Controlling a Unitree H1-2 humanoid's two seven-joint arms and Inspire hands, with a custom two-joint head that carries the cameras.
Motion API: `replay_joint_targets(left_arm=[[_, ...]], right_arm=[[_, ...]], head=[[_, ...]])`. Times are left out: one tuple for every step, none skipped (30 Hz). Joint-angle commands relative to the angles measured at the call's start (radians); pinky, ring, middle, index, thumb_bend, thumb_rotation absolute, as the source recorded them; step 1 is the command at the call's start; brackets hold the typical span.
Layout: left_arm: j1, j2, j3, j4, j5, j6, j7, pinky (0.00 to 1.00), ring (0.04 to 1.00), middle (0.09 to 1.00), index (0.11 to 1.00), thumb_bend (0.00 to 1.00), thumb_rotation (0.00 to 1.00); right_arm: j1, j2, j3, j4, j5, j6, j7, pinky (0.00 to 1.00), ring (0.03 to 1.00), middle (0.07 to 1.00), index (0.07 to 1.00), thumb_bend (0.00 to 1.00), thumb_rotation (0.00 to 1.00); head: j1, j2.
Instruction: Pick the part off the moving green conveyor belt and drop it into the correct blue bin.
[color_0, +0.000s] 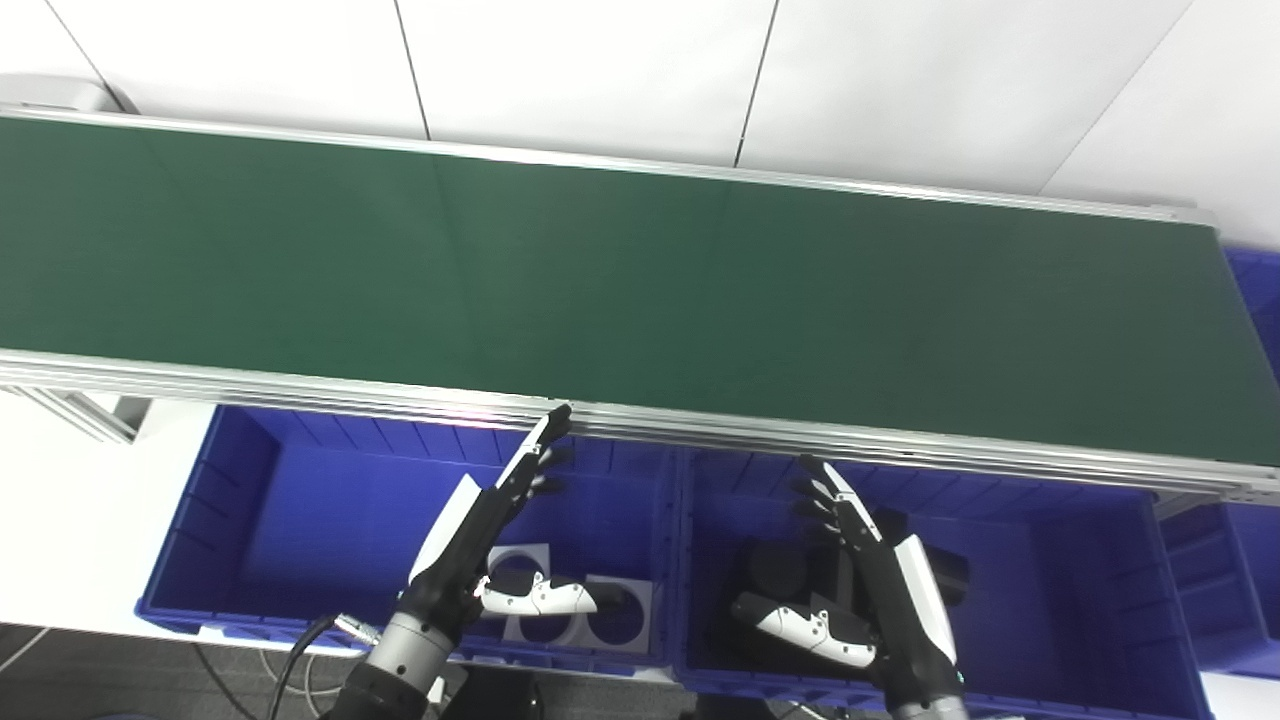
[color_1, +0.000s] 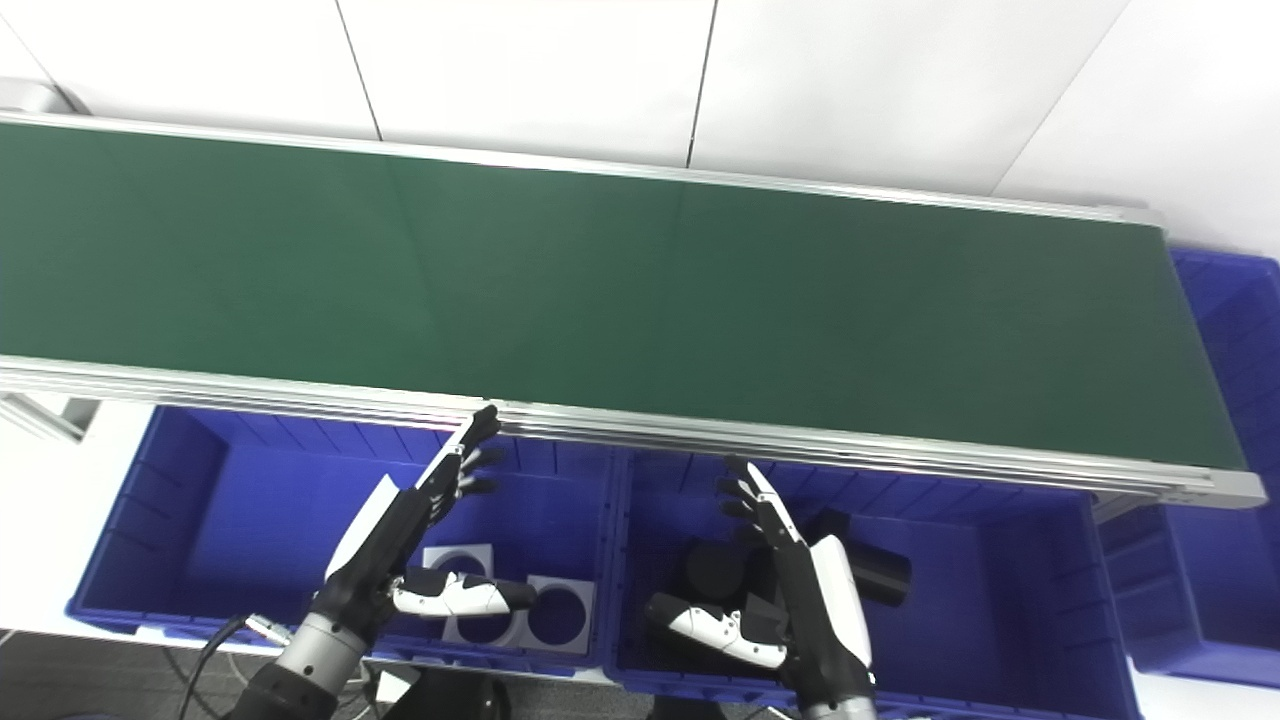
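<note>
1. Left hand (color_0: 480, 530) was open, fingers straight and spread, thumb out to the side, holding nothing; fingertips pointed toward 1 o'clock and reached the near rail of the conveyor belt (color_0: 620, 290).
2. Right hand (color_0: 870, 570) was also open and empty, fingers extended toward 11 o'clock, thumb splayed to the left.
3. Left hand hovered over the left blue bin (color_0: 250, 500); below its thumb lay flat grey square parts (color_0: 620, 612) with round holes, at about 5 o'clock of the hand.
4. Right hand hovered over the middle blue bin (color_0: 1080, 580); dark cylindrical parts (color_1: 712, 572) lay under and beside it, one more at its 3 o'clock.
5. No part showed on the green belt surface; the belt ran from 9 to 3 o'clock across the view, tilted slightly down to the right.
6. Two more blue bins sat at the far right: one (color_1: 1190, 600) at 4 o'clock beside the middle bin, another (color_1: 1235, 330) at 3 o'clock past the belt's end.
7. White wall panels (color_0: 600, 70) filled the 12 o'clock area behind the belt.
</note>
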Motion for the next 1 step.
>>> replay_joint_targets(left_arm=[[-0.008, -0.004, -0.001, -0.013, 0.004, -0.046, 0.02, 0.89, 0.951, 0.983, 1.0, 0.8, 0.31]], right_arm=[[0.002, -0.001, -0.003, -0.027, 0.004, -0.026, -0.014, 0.74, 0.814, 0.858, 0.936, 0.83, 0.48]], head=[[0.001, 0.002]])
